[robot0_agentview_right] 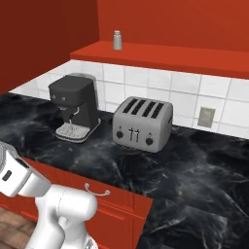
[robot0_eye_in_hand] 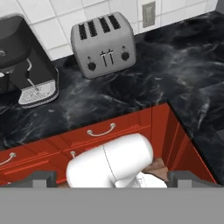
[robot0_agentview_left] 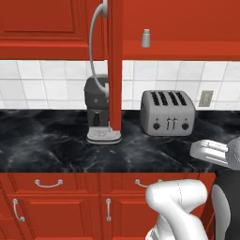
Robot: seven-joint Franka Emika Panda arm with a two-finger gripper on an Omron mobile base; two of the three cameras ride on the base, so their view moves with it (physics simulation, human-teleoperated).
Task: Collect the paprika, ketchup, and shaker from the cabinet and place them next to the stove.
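The shaker (robot0_agentview_left: pixel 146 38) (robot0_agentview_right: pixel 117 40), a small grey cylinder, stands upright on the bottom shelf of the open red cabinet (robot0_agentview_left: pixel 187 49) (robot0_agentview_right: pixel 170 56). The cabinet door (robot0_agentview_left: pixel 115 61) swings out edge-on toward me, and its long curved silver handle (robot0_agentview_left: pixel 95 47) hangs in front of the coffee machine. The paprika, the ketchup and the stove are out of view. My gripper (robot0_eye_in_hand: pixel 113 179) is open, its dark fingertips (robot0_eye_in_hand: pixel 43 177) far apart with nothing between them. It hangs low in front of the counter, well below the shelf and looking down at the drawers.
On the black marble counter (robot0_agentview_left: pixel 47 140) stand a black coffee machine (robot0_agentview_left: pixel 98 110) (robot0_agentview_right: pixel 74 107) (robot0_eye_in_hand: pixel 22 65) and a grey four-slot toaster (robot0_agentview_left: pixel 167 112) (robot0_agentview_right: pixel 142 124) (robot0_eye_in_hand: pixel 103 43). A wall outlet (robot0_agentview_left: pixel 206 98) sits on the white tiles. Red drawers (robot0_eye_in_hand: pixel 100 131) run under the counter.
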